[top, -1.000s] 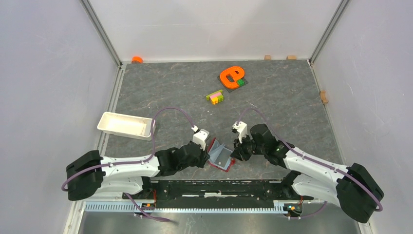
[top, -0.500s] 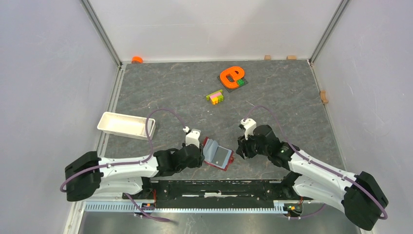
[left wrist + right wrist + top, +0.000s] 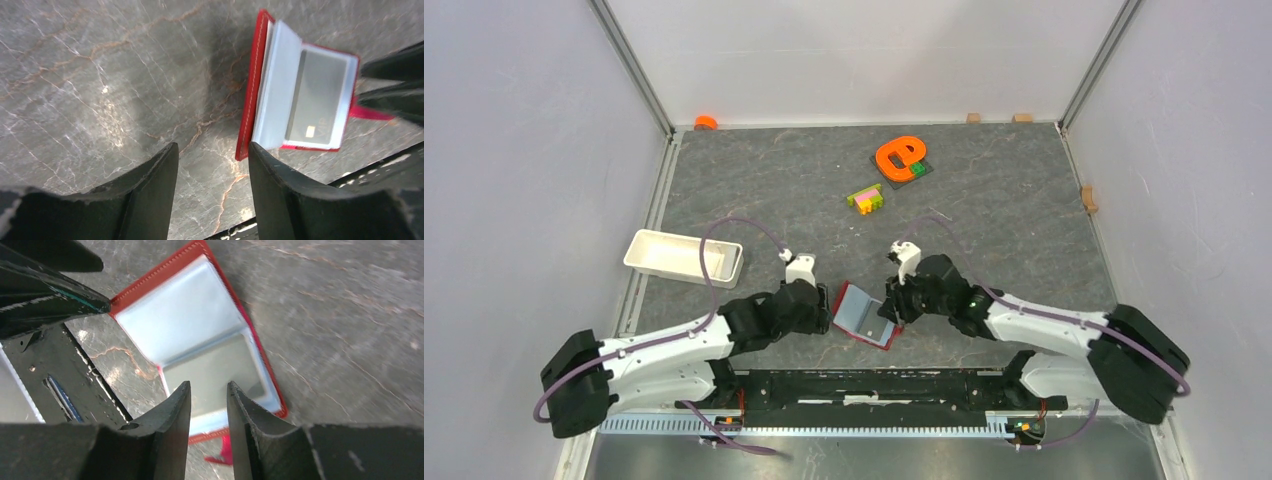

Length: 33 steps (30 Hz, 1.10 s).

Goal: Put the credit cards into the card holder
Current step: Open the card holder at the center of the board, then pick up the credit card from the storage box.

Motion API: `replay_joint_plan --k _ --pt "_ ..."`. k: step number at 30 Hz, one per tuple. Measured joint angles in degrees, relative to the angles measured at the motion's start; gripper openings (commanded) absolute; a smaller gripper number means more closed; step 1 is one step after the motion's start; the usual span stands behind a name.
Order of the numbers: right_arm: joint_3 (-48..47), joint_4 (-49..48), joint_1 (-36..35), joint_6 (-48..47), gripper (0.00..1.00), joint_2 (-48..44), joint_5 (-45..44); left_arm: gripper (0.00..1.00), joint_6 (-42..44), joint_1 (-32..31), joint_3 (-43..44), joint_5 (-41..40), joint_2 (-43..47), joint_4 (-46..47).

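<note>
The card holder [image 3: 856, 312] lies open on the table between my two grippers, red outside and pale inside. In the left wrist view the card holder [image 3: 272, 95] shows a greyish card [image 3: 320, 100] with a gold chip in its right-hand pocket. No other credit card is in view. My left gripper [image 3: 822, 306] is just left of the holder's spine, open and empty [image 3: 212, 147]. My right gripper [image 3: 208, 386] hovers over the holder's [image 3: 195, 325] pocket side near the red snap tab [image 3: 226, 450]. Its jaws stand a little apart with nothing between them.
A white tray [image 3: 682, 257] stands at the left. An orange e-shaped toy [image 3: 899, 157] and a clump of coloured bricks [image 3: 865, 198] lie further back. The black base rail [image 3: 874, 385] runs just in front of the card holder.
The card holder was propped up between both grippers and now lies flat and open. My left gripper opened and drew back left. My right gripper swung away right, then returned over the holder's right side.
</note>
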<state>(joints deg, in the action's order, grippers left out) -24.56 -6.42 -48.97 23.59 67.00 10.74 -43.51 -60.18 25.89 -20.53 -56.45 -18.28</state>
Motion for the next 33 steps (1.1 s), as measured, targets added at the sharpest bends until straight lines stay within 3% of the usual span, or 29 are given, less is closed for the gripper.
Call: replay_joint_plan --k 10,18,25,30,33 --pt "-13.4 -8.1 -6.4 0.4 0.31 19.6 1.1 0.71 5.9 16.2 9.0 11.4 7.9 -10.0" --pt "-19.7 -10.3 -8.0 0.6 0.30 32.6 1.9 0.72 14.9 27.3 19.5 14.9 5.9 -17.8" --pt "-22.4 -8.8 -8.0 -1.0 0.40 32.2 3.3 0.74 22.7 42.4 24.4 16.3 1.7 -19.3" --pt "-22.5 -4.5 -7.7 -4.0 0.48 24.6 3.3 0.73 25.4 53.0 25.7 17.6 -4.1 -18.9" --pt "-22.8 -1.9 -7.1 -6.6 0.52 17.8 3.1 0.72 27.2 54.8 26.8 16.3 -7.3 -18.9"
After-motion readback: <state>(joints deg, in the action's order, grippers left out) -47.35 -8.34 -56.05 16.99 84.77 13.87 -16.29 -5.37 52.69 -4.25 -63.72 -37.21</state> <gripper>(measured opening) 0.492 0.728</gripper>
